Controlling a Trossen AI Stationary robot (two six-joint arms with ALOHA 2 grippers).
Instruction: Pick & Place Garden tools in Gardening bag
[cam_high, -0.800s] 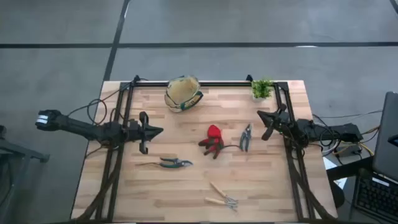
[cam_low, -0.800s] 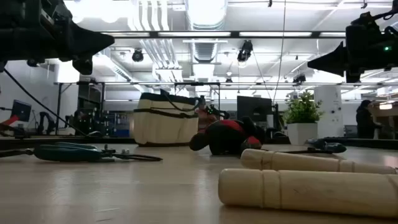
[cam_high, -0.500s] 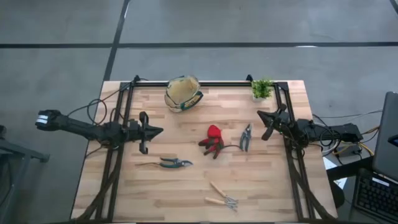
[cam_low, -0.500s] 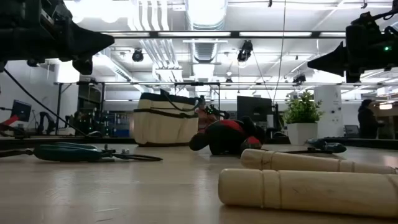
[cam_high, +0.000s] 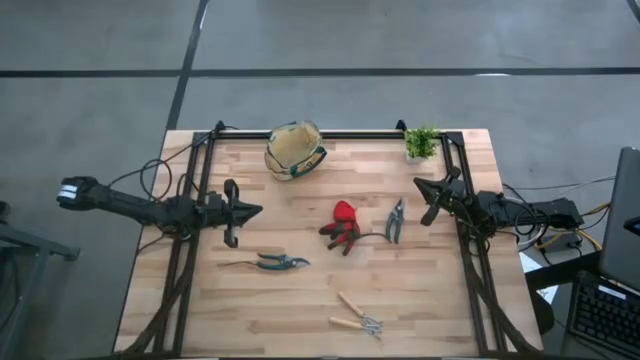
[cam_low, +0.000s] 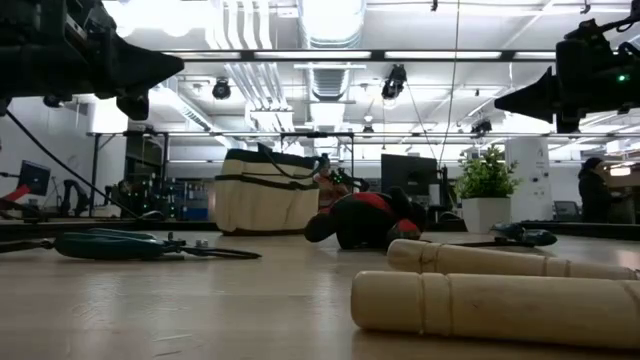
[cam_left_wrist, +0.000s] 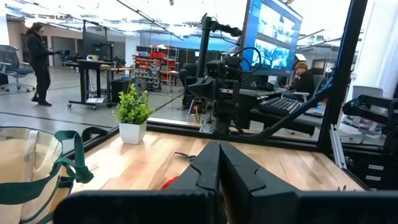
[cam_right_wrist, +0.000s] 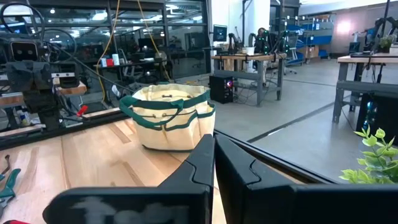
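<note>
Fingers pressed together and holding nothing, the left gripper (cam_high: 250, 211) hangs over the table (cam_high: 300, 310) left of the red glove (cam_high: 342, 226), and the right gripper (cam_high: 424, 199) right of it is closed too. Just right of the glove, one pruner (cam_high: 395, 221) lies lengthwise toward the plant. The other pruner (cam_high: 268, 262) lies crosswise, blades pointing right, and the bag sits at the far edge.

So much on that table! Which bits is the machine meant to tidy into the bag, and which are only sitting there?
For the job:
- gardening bag
- pruning shears near the left arm
- pruning shears near the right arm
- red-and-black glove
- wooden-handled rake pieces

Just sitting there:
- potted plant

Nothing is picked up yet.
</note>
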